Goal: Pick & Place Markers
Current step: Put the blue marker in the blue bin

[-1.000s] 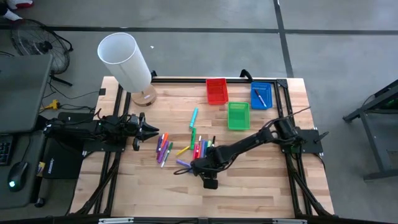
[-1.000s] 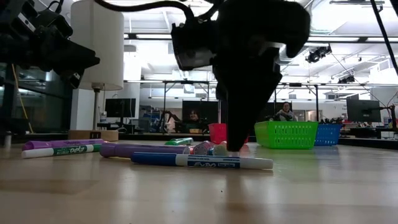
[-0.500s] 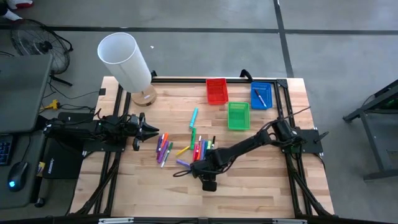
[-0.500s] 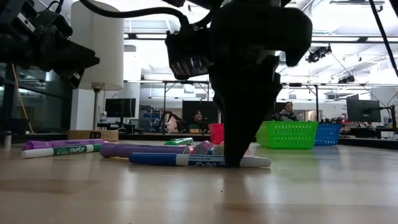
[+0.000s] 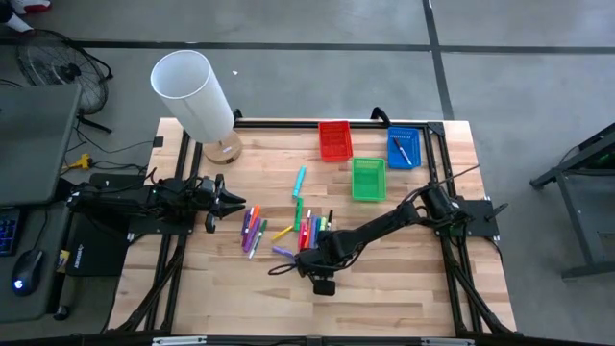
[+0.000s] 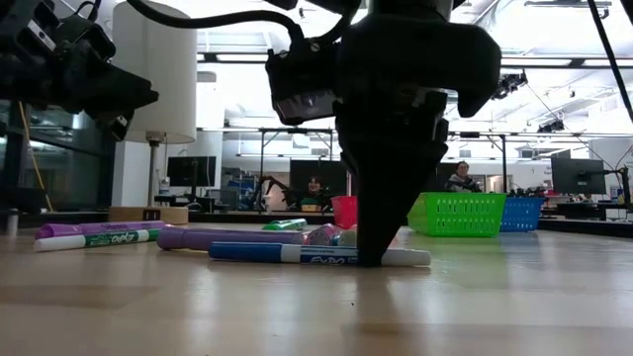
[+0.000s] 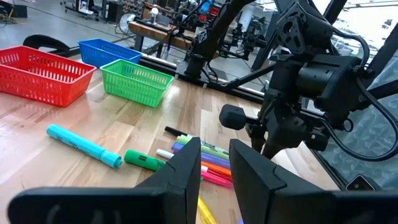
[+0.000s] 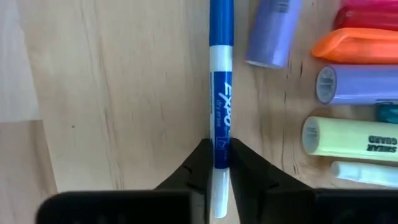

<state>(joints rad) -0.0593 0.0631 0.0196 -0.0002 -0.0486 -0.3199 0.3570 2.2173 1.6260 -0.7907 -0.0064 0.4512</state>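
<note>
Grip looks set: my right end effector [image 8: 216,163] has its fingers pinched onto the blue marker [image 8: 220,118], which lies flat on the bench [image 5: 404,288] at the near edge of the marker pile [image 5: 307,231]. I'd lift straight up, slowly, so the neighbouring purple marker [image 8: 272,28] isn't dragged. The hold seems off-centre, so it may tip. My left end effector [image 7: 214,168] waits partly open, holding nothing, at the bench's left side.
</note>
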